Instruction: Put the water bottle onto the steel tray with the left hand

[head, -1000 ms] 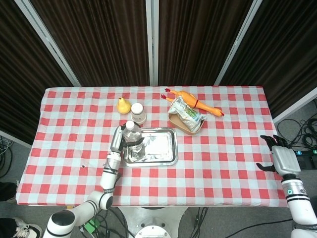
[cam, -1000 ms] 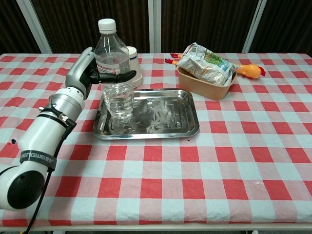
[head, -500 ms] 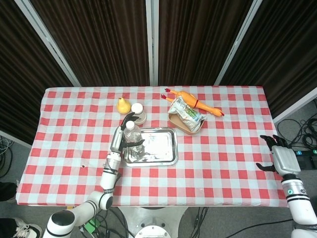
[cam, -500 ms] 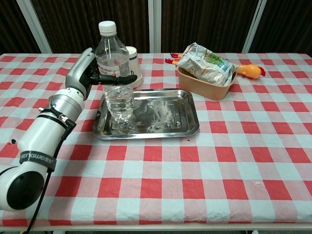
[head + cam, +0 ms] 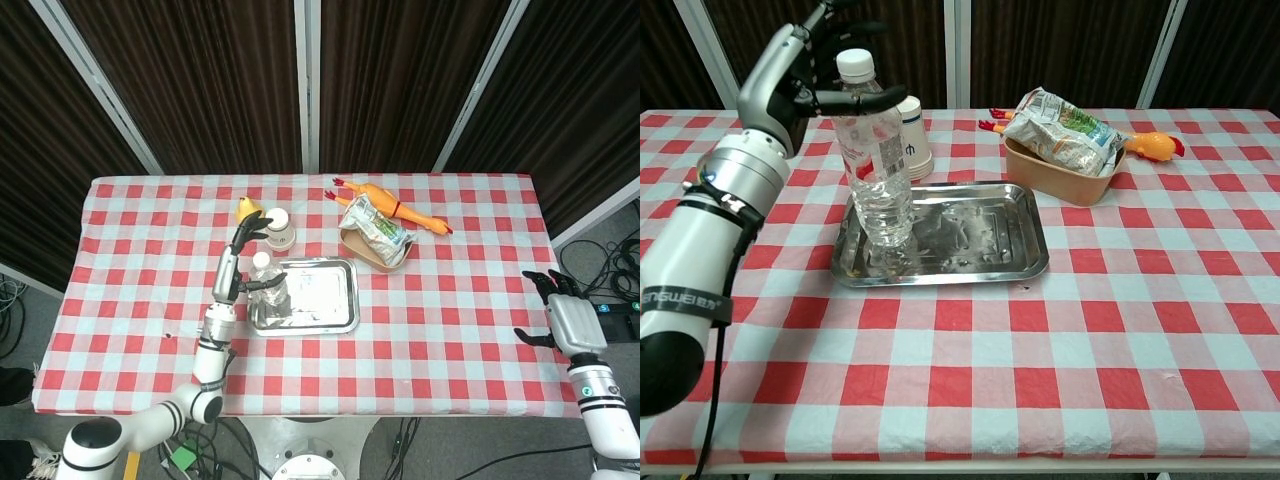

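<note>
Left hand (image 5: 800, 65) raised beside the water bottle (image 5: 875, 160), fingers (image 5: 855, 28) spread.

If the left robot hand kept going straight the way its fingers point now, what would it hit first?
Probably the white cup. The left robot hand is open beside the water bottle on the steel tray, fingers reaching toward the cup; depth is unclear, so it may pass above.

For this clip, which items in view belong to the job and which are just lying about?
Job:
- water bottle, standing on the steel tray
- left hand, open beside the bottle top

Lying about:
- white cup
- yellow pear
- snack bag in a tan bowl
- rubber chicken
- right hand, idle
</note>
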